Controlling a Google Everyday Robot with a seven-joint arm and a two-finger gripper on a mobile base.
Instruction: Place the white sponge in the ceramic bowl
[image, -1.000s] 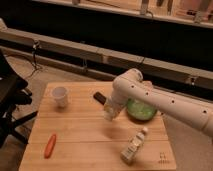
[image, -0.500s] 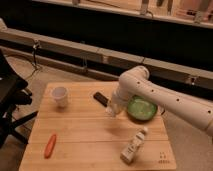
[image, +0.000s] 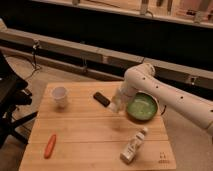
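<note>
- A single camera sits high above the wooden table (image: 90, 131) and looks down on it at a slant.
- It faces across the table toward a dark wall (image: 100, 30) with a pale ledge (image: 75, 50) along its foot.
- The range is middling. Nearly the whole tabletop fits, with a chair (image: 10, 97) cut by the left edge.
- The arm (image: 170, 97) comes in from the right edge, and the gripper (image: 116, 106) hangs near mid-frame, just left of the bowl (image: 142, 108).

matt wood table (image: 75, 135) — ceramic bowl (image: 143, 110) glossy inside — smooth pale hand (image: 116, 105) just beside bowl
</note>
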